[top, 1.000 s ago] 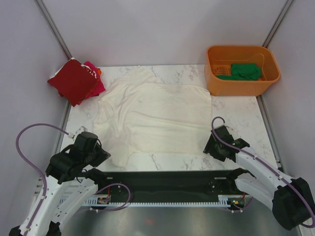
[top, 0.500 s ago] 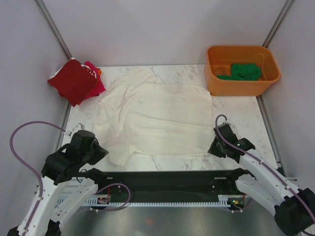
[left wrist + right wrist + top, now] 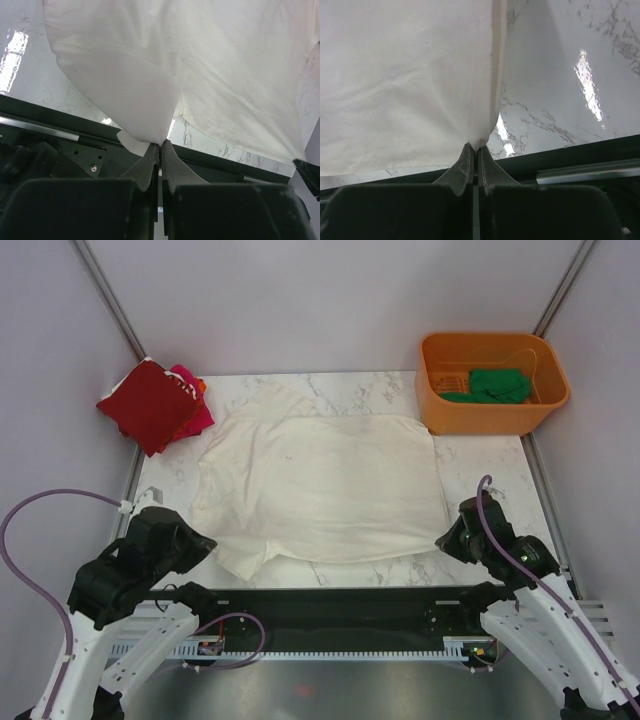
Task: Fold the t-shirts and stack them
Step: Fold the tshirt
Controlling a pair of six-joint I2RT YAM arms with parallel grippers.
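1. Over in the back-left corner, the red shirt (image 3: 148, 403) lies folded on the pink shirt (image 3: 198, 412), a small stack well apart from both arms.
2. The left gripper (image 3: 160, 146) is pinched tight on the near-left corner of the cream shirt (image 3: 320, 480). A small flap of cloth pokes out beside the tips, just over the near edge of the table (image 3: 490, 490).
3. The cream shirt lies spread across the middle of the table, mostly smooth, with a sleeve bulging at the back left.
4. It looks light and limp. I'd expect it to sag between the two pinches and slide easily on the glossy marble top.
5. Corners and hems are the places to hold it; a grab in the middle would likely just bunch it up.
6. The right gripper (image 3: 474, 148) is clamped the same way on the near-right corner. The side hem runs straight away from the tips and the cloth is drawn taut into the pinch.
7. At the back right, the tub (image 3: 480, 420) holds the green shirt (image 3: 498, 386), crumpled and not yet folded.
8. With both near corners held, the fold seems about to start. The arms would need to move evenly, or such soft cloth will skew.
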